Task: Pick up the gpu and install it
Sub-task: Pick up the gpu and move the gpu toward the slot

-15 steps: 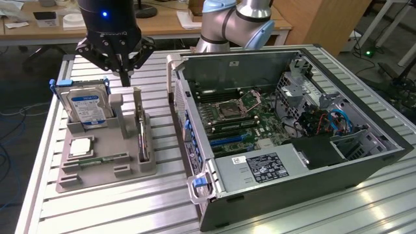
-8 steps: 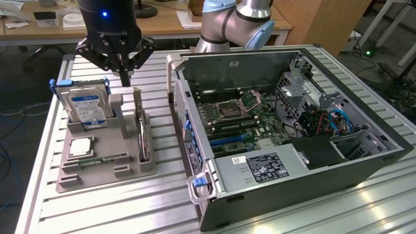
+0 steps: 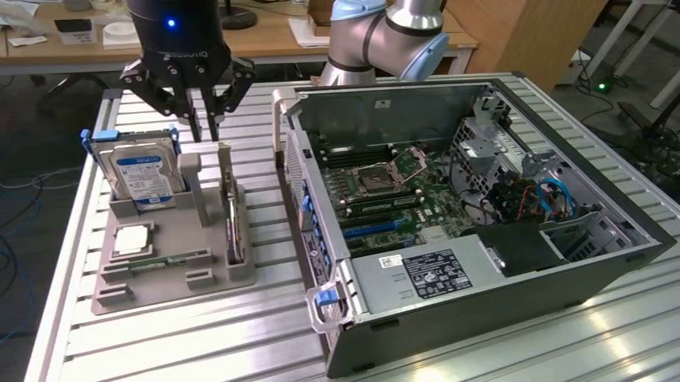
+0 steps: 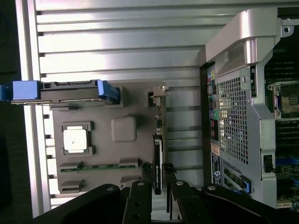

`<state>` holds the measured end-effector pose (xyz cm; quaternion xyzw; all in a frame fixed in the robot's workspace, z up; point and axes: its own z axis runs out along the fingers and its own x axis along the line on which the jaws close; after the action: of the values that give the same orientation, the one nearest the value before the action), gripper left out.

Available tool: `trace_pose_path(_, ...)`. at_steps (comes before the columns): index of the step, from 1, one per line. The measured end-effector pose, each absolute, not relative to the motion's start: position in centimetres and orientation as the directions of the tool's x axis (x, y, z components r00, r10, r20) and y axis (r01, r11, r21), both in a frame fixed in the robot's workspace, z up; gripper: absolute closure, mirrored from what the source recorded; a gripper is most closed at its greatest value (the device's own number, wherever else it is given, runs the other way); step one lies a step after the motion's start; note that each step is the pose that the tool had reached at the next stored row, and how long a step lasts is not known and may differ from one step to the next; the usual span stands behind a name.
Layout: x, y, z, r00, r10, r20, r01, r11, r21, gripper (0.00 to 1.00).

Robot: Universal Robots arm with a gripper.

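The gpu (image 3: 229, 208) stands on its long edge in a slot of the grey holder (image 3: 202, 274), its silver bracket at the far end. From the wrist view I look down along the gpu (image 4: 158, 164), a thin dark strip. My gripper (image 3: 205, 129) hangs above the holder's far end, just to the exterior view's left of the card's bracket and clear of it. In the wrist view the gripper (image 4: 158, 190) has its black fingers (image 4: 140, 198) on either side of the card's line, a narrow gap between them and nothing held.
The open computer case (image 3: 595, 263) lies to the exterior view's right, motherboard (image 3: 388, 191) exposed. The holder also carries a hard drive (image 3: 143, 171) with a blue label, a processor (image 3: 133, 239) and a memory stick (image 3: 159, 261). The slatted aluminium table (image 3: 212, 334) runs under everything.
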<state>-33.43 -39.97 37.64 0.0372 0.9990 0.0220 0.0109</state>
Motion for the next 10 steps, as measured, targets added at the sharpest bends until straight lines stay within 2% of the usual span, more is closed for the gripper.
trace_pose_path(1, -33.43, -39.97, 37.64, -0.997, 0.075, -0.020, 0.074, 0.996, 0.045, 0.77)
trace_pose_path(2, -33.43, -39.97, 37.64, -0.997, 0.075, -0.020, 0.074, 0.996, 0.045, 0.65)
trace_pose_path(4, -33.43, -39.97, 37.64, -0.997, 0.075, -0.020, 0.074, 0.996, 0.045, 0.53)
trace_pose_path(6, -33.43, -39.97, 37.64, -0.997, 0.075, -0.020, 0.074, 0.996, 0.045, 0.53)
trace_pose_path(7, -33.43, -39.97, 37.64, -0.997, 0.075, -0.020, 0.074, 0.996, 0.045, 0.47)
trace_pose_path(10, -33.43, -39.97, 37.64, -0.997, 0.069, -0.020, 0.068, 0.997, 0.045, 0.47)
